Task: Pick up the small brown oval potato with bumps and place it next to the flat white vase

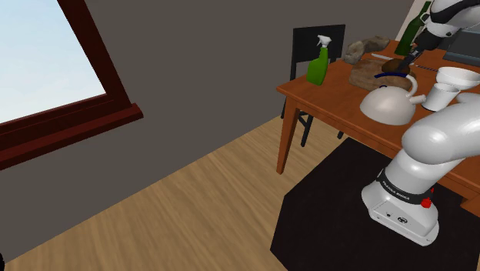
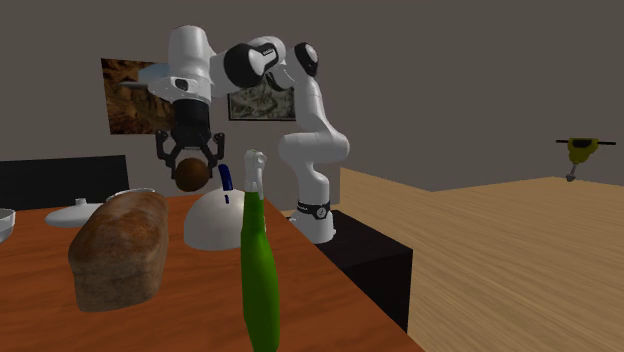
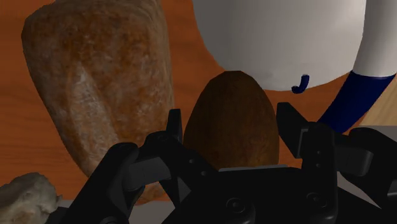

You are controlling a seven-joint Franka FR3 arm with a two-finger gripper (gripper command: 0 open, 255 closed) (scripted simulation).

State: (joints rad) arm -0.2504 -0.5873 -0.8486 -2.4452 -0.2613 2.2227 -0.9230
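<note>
Potato (image 2: 190, 178) gripped in hand (image 2: 190, 160) — fingers (image 3: 175, 130) closed on its sides. Hangs clear of worktop (image 2: 190, 300), over gap btw bread loaf (image 2: 118, 250) & white kettle (image 2: 215, 222).

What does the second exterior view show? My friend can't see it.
A white robot arm holds a brown potato in its black jaws, in the air above a brown table. On the table sit a loaf of bread, a green spray bottle and a white kettle.
</note>
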